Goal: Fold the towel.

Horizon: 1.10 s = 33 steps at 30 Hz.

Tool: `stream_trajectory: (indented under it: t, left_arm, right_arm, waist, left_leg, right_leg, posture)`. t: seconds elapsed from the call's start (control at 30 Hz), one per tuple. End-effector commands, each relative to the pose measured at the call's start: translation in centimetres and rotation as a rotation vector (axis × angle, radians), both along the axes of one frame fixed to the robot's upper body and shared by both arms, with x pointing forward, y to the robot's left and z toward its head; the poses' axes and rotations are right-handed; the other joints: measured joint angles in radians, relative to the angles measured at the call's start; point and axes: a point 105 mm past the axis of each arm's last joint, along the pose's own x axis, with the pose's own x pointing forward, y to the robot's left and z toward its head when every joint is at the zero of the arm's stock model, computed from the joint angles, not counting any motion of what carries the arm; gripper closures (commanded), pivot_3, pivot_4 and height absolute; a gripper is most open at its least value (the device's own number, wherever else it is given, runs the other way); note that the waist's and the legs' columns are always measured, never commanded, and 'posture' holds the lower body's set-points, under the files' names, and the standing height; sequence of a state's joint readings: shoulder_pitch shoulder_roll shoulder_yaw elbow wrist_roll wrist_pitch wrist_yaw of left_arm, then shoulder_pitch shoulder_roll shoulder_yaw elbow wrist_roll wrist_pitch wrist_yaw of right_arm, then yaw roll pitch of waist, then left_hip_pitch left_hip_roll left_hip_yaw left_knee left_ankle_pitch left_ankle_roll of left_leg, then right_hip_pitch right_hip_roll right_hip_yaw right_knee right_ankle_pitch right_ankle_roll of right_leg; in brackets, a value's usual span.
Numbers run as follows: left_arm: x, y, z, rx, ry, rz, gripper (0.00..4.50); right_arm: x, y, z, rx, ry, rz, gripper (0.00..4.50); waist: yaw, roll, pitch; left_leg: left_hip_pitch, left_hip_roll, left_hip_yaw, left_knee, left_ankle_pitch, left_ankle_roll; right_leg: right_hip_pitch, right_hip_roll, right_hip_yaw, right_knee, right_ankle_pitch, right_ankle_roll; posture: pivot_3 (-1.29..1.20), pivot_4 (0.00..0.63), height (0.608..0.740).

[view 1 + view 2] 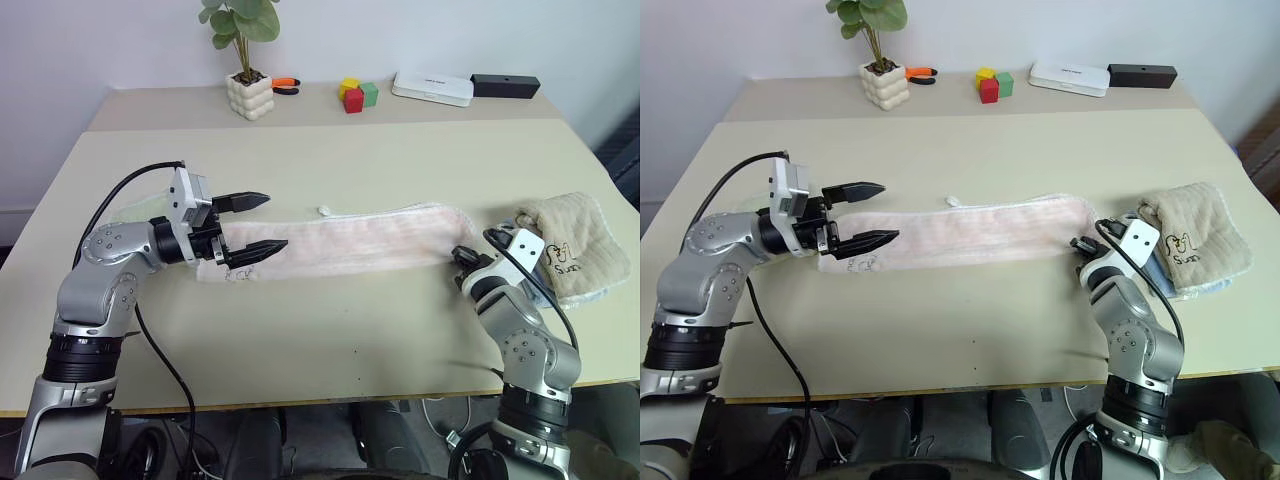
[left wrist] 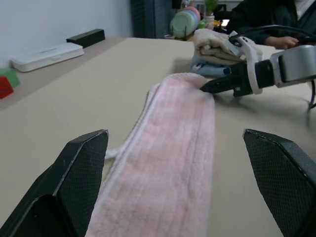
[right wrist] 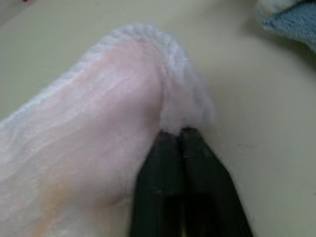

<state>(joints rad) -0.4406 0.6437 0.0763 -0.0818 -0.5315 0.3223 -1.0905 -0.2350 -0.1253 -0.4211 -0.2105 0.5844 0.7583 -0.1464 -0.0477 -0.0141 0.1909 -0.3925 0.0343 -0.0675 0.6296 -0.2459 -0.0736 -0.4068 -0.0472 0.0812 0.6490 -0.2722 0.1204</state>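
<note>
Our right gripper (image 3: 173, 132) was pinched shut on the towel (image 1: 350, 243) end (maybe just fluff); left gripper (image 1: 258, 224) gaped at the other. We'd lift slowly.

The left arm reaches in from the left, its gripper (image 1: 252, 224) level, pointing right, fingers spread wide apart. The right arm bends up from below, its gripper (image 3: 178, 133) angled slightly down, fingers pressed together on the towel's (image 1: 350, 243) end.
</note>
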Motion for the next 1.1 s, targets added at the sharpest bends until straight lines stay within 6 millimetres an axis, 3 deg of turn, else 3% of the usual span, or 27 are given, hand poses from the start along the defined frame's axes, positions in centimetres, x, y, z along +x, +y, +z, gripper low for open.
stream_trajectory:
  t: [0.03, 0.13, 0.23, 0.33, 0.5, 0.63, 0.83, 0.9, 1.1]
  left_arm:
    - [0.2, 0.6, 1.2, -0.01, -0.062, 0.031, 0.0]
    - [0.4, 0.7, 1.3, -0.018, -0.069, 0.044, 0.0]
    - [0.5, 0.8, 1.4, -0.025, -0.075, 0.053, 0.0]
    - [0.9, 1.3, 1.6, -0.043, -0.08, 0.078, 0.0]
    - [1.3, 2.0, 2.0, -0.06, -0.07, 0.098, 0.0]
    - [0.9, 2.4, 1.8, -0.044, -0.048, 0.076, 0.0]
    - [0.6, 3.1, 1.6, -0.025, -0.039, 0.091, 0.0]
    - [0.5, 3.1, 1.5, -0.013, -0.041, 0.097, 0.0]
    - [-0.1, 3.1, 1.4, -0.003, -0.037, 0.107, 0.0]
  right_arm:
    - [0.0, -1.1, 1.4, -0.012, -0.051, -0.055, 4.47]
    - [-0.1, -2.0, 3.4, -0.033, -0.126, -0.085, 4.47]
    - [-0.5, -1.8, 7.1, -0.243, -0.245, -0.016, 4.47]
    - [-1.0, 0.2, 9.4, -0.391, -0.337, 0.121, 4.47]
    - [-1.8, 4.4, 11.6, -0.621, -0.453, 0.386, 4.47]
    - [-2.6, 8.8, 10.8, -0.803, -0.5, 0.683, 4.47]
    - [-3.0, 13.4, 9.6, -0.875, -0.554, 0.908, 4.47]
    - [-3.7, 15.5, 8.3, -0.878, -0.55, 1.033, 4.47]
    - [-3.6, 18.1, 5.7, -0.952, -0.535, 1.157, 4.47]
  waist:
    - [0.001, 0.0, 0.0]
    - [0.002, 0.0, 0.0]
    - [0.003, 0.001, 0.001]
    - [0.003, 0.001, 0.001]
    - [0.0, 0.001, 0.001]
    - [0.002, 0.0, 0.001]
    - [0.003, 0.0, 0.002]
    - [0.003, 0.0, 0.002]
    - [0.003, -0.001, 0.002]
  left_leg:
    - [0.0, 0.0, 0.0, 0.0, 0.0, 0.0]
    - [0.0, 0.0, 0.0, 0.0, 0.0, 0.0]
    - [-0.001, 0.0, 0.0, 0.0, 0.0, 0.0]
    - [-0.001, 0.0, 0.0, -0.001, 0.0, 0.0]
    - [-0.001, 0.0, 0.0, -0.001, 0.0, 0.0]
    - [-0.001, 0.0, 0.0, -0.001, 0.0, 0.0]
    - [-0.001, 0.0, 0.0, 0.0, 0.0, 0.0]
    - [-0.001, 0.0, 0.0, 0.0, 0.0, 0.0]
    - [-0.002, 0.0, 0.0, 0.0, 0.0, 0.0]
  right_leg:
    - [0.0, 0.0, 0.0, 0.0, 0.0, 0.0]
    - [0.0, 0.0, 0.0, 0.0, 0.0, 0.0]
    - [0.0, 0.0, 0.0, 0.0, 0.0, 0.0]
    - [-0.001, 0.0, 0.0, -0.001, 0.0, 0.0]
    - [-0.001, 0.0, 0.0, -0.001, 0.0, 0.0]
    - [-0.001, 0.0, 0.0, -0.001, 0.0, 0.0]
    - [-0.001, 0.0, 0.0, -0.001, 0.0, 0.0]
    - [-0.001, 0.0, 0.0, -0.001, 0.0, 0.0]
    - [-0.001, 0.0, 0.0, -0.001, 0.0, 0.0]
  posture:
    - [0.0, 0.15, 0.74]
    - [0.0, 0.15, 0.74]
    - [0.0, 0.15, 0.74]
    - [0.0, 0.15, 0.74]
    - [0.0, 0.15, 0.74]
    - [0.0, 0.15, 0.74]
    - [0.0, 0.15, 0.74]
    - [0.0, 0.15, 0.74]
    - [0.0, 0.15, 0.74]
